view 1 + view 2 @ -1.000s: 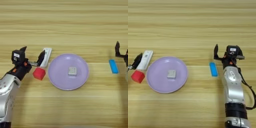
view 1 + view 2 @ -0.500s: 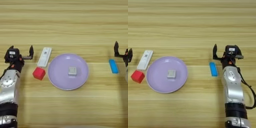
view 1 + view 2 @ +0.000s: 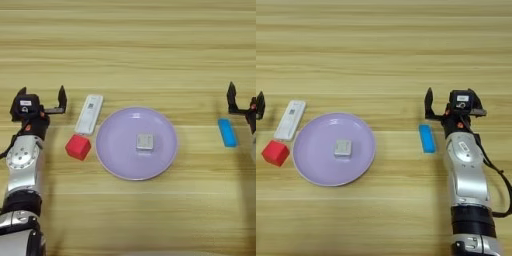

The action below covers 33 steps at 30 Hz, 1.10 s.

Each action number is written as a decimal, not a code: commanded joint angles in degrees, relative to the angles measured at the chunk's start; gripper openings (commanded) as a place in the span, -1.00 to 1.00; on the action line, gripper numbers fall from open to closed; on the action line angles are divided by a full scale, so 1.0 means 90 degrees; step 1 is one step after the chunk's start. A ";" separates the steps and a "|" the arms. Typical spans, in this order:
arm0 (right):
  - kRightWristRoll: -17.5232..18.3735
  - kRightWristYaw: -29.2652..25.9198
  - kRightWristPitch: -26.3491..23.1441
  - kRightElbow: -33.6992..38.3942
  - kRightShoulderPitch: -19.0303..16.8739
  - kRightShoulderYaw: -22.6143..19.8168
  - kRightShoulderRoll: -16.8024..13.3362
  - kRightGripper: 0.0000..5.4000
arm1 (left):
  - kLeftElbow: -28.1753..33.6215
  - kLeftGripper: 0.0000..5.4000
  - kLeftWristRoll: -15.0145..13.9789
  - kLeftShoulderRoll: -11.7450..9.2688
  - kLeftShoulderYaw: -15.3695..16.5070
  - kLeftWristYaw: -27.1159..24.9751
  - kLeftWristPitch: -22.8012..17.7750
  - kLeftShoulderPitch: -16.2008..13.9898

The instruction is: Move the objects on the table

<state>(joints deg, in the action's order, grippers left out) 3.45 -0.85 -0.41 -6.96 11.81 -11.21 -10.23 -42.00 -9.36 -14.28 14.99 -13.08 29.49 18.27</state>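
The round lilac plate (image 3: 117,150) lies at the middle of the table (image 3: 130,45), with the pale-grey square block (image 3: 145,142) on it. Just left of the plate, the long white stick (image 3: 89,114) lies flat, and the red cube (image 3: 78,147) sits below its near end. My left gripper (image 3: 42,96) stands open to the left of the stick, apart from it, with nothing between its fingers. The short blue bar (image 3: 427,138) lies right of the plate. My right gripper (image 3: 453,107) is open just right of and above the bar, not touching it.
My left forearm (image 3: 22,170) runs down the left edge and my right forearm (image 3: 468,185) runs down toward the near edge. Bare wood spans the far half of the table.
My left gripper has pulled away leftward from the white stick, which now lies free beside the plate. The right arm has stayed where it was.
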 commanded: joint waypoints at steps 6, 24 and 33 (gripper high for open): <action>-0.0097 -0.0368 0.0012 0.0327 -0.0188 0.0349 -0.0081 1.00 | -0.0274 0.99 -0.0054 0.0101 -0.0103 -0.0304 0.0333 -0.0008; -0.0365 -0.1222 0.0154 0.0707 -0.0497 0.1657 0.0180 1.00 | -0.0206 0.99 -0.0261 0.0295 -0.0040 -0.0394 0.0430 -0.0121; -0.0322 -0.1749 -0.0173 0.0917 -0.0597 0.2395 0.0344 1.00 | -0.0187 0.99 -0.0224 0.0324 -0.0067 -0.0299 0.0430 -0.0120</action>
<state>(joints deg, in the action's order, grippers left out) 0.13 -14.85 0.04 0.18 6.73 8.70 -7.28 -43.92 -11.59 -11.80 14.44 -16.17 32.97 17.48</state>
